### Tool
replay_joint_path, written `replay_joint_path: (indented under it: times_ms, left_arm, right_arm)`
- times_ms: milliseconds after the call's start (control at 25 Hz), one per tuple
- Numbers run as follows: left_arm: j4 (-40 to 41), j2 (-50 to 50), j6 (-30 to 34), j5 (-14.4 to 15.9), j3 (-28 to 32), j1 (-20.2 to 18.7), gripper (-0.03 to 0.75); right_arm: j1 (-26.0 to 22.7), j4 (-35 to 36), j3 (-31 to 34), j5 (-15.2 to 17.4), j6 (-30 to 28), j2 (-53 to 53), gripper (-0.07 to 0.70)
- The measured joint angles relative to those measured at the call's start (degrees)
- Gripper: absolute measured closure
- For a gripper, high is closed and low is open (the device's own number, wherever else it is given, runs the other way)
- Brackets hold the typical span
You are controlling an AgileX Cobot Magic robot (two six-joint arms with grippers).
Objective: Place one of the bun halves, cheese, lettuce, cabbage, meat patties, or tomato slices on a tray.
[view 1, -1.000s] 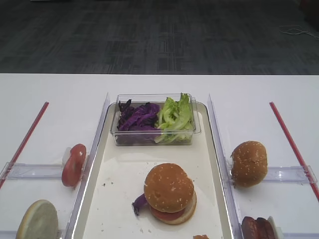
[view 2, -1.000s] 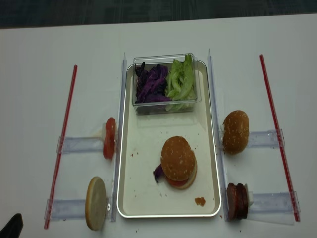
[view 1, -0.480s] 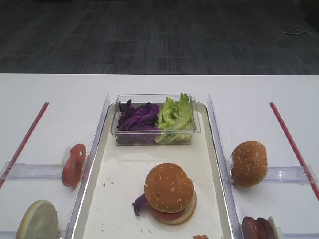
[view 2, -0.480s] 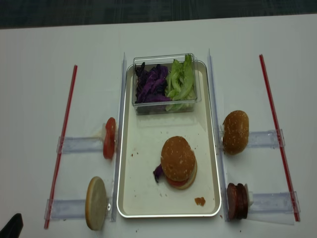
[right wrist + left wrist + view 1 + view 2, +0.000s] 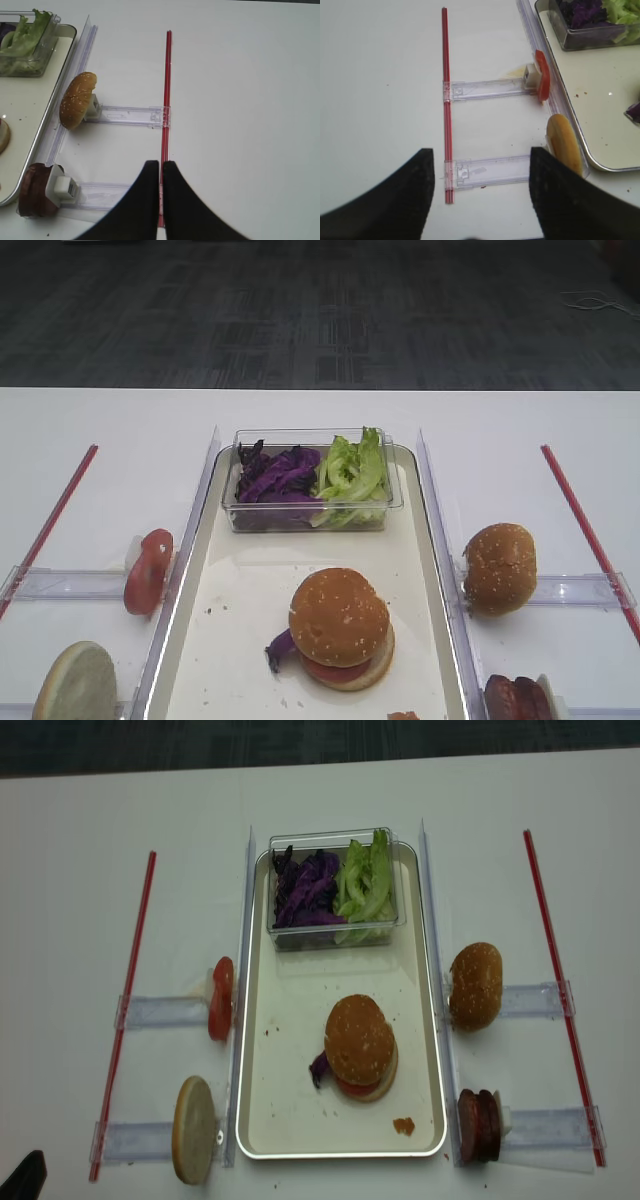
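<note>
Right hand closed, no legible writing

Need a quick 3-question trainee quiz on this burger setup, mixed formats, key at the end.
1. True or false: the assembled burger sits on the tray.
2. Which stands on edge right of the tray, nearest the tub? A) tomato slice B) sesame bun top C) pale bun disc
3. Fill in: the clear tub holds purple cabbage and green ______.

Key:
1. True.
2. B, the sesame bun top; the meat patties stand nearer the camera.
3. Lettuce.
</note>
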Motion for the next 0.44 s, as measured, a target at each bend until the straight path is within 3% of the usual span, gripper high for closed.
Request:
replay_joint_path:
  times_ms: [440]
  left_arm:
    - [0.0, 0.0, 0.0, 0.0, 0.0, 0.0, 0.319]
  right_arm:
    - [0.0, 0.0, 0.0, 0.0, 0.0, 0.0, 0.587]
